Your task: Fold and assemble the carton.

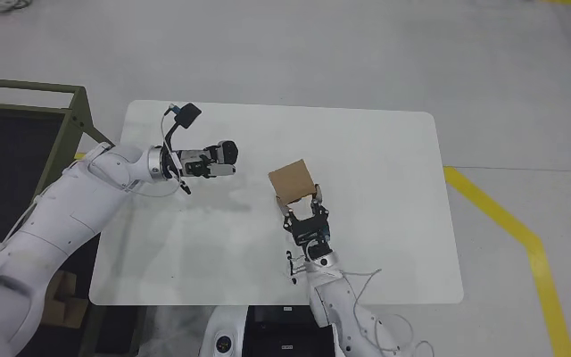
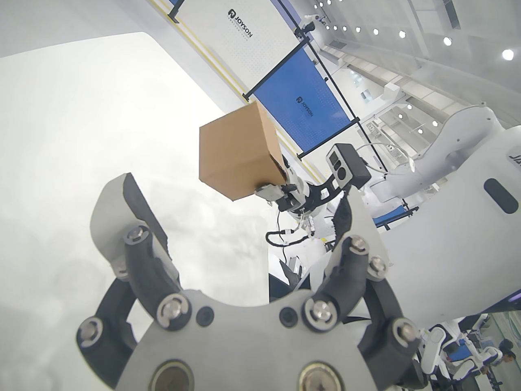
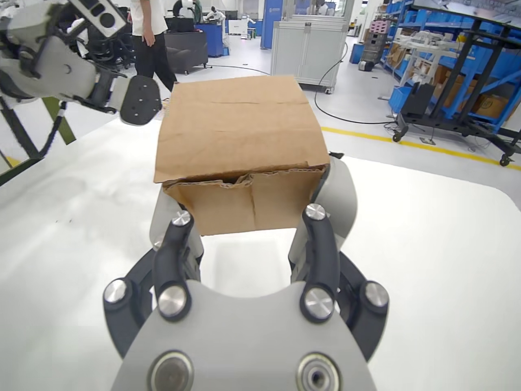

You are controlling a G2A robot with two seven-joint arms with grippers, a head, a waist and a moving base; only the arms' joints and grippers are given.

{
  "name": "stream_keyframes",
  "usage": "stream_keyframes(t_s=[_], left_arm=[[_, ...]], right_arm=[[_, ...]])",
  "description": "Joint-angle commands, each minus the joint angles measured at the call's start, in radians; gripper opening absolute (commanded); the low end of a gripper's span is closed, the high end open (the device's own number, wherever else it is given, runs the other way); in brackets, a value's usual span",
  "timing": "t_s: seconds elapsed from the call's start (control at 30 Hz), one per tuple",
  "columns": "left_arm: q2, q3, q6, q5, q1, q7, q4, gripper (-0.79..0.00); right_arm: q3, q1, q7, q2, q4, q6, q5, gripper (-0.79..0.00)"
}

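Sitting over the middle of the white table (image 1: 384,259), a brown carton (image 1: 292,181) with its flaps folded shut, clamped at its near end between the fingers of the right gripper (image 1: 302,200) (ragged, crumpled edge on the flap facing that wrist). Creased across the top face and turned at a slant to the table's edges. Off to its left and apart from it, the left gripper (image 1: 229,159), fingers spread wide, holding nothing, pointing toward the carton. Beyond the table's right side, a yellow floor line (image 1: 500,214)
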Motion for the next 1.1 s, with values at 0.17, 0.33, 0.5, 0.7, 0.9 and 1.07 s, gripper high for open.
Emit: stream_keyframes(t_s=[0.17, 0.33, 0.5, 0.7, 0.9, 1.07], left_arm=[[0.002, 0.008, -0.002, -0.004, 0.001, 0.002, 0.002, 0.000], [0.002, 0.008, -0.002, -0.004, 0.001, 0.002, 0.002, 0.000], [0.002, 0.008, -0.002, -0.004, 0.001, 0.002, 0.002, 0.000], [0.003, -0.027, 0.024, 0.043, 0.035, 0.070, -0.029, 0.000], [0.018, -0.079, -0.010, 0.054, 0.090, 0.100, -0.037, 0.000], [0.024, -0.096, -0.017, 0.049, 0.112, 0.103, -0.037, 0.000]], right_arm=[[0.017, -0.021, 0.043, 0.010, -0.033, -0.037, -0.026, -0.785], [0.017, -0.021, 0.043, 0.010, -0.033, -0.037, -0.026, -0.785], [0.017, -0.021, 0.043, 0.010, -0.033, -0.037, -0.026, -0.785], [0.036, -0.088, -0.082, 0.025, -0.139, -0.073, -0.026, -0.785], [0.090, -0.173, -0.165, 0.055, -0.301, -0.246, 0.000, -0.785], [0.114, -0.257, -0.164, 0.076, -0.476, -0.316, -0.019, -0.785]])
